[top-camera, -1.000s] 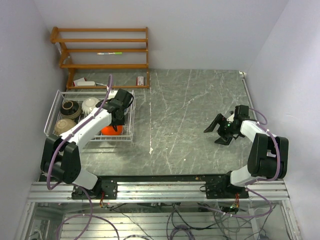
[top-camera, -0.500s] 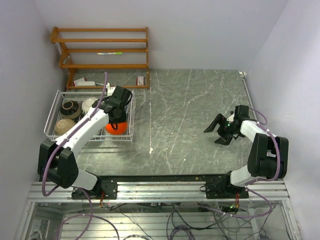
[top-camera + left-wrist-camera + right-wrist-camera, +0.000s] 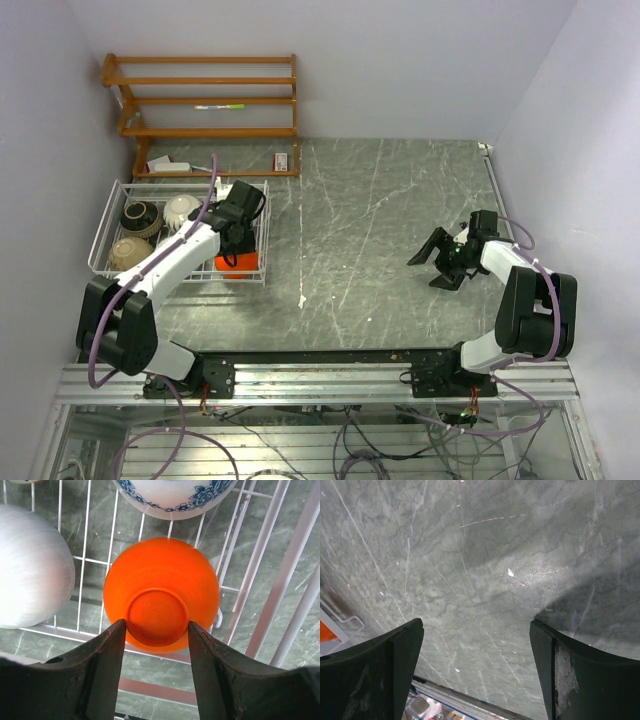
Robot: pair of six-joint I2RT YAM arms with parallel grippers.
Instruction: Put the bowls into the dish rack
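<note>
The bright orange-red bowl (image 3: pixel 160 580) hangs upside down over the front right corner of the white wire dish rack (image 3: pixel 280 580). My left gripper (image 3: pixel 157 627) is shut on its foot ring, one finger on each side. In the rack, a plain white bowl (image 3: pixel 30 570) lies to its left and a blue-and-white bowl (image 3: pixel 175 497) beyond it. From above, the dish rack (image 3: pixel 110 215) also holds a dark bowl (image 3: pixel 140 215) and a tan bowl (image 3: pixel 128 250), with the orange-red bowl (image 3: pixel 237 264) under my left gripper (image 3: pixel 235 245). My right gripper (image 3: pixel 437 262) is open over bare table, nothing between its fingers (image 3: pixel 395 655).
A wooden slatted shelf (image 3: pixel 200 100) stands against the back wall behind the rack, with small items (image 3: pixel 170 166) on its lowest board. Walls close in on the left, back and right. The grey marble table (image 3: pixel 370 230) stretches between the two arms.
My left gripper has shifted a little inside the rack with the orange-red bowl, ending nearer the front right corner. The right arm has not moved.
</note>
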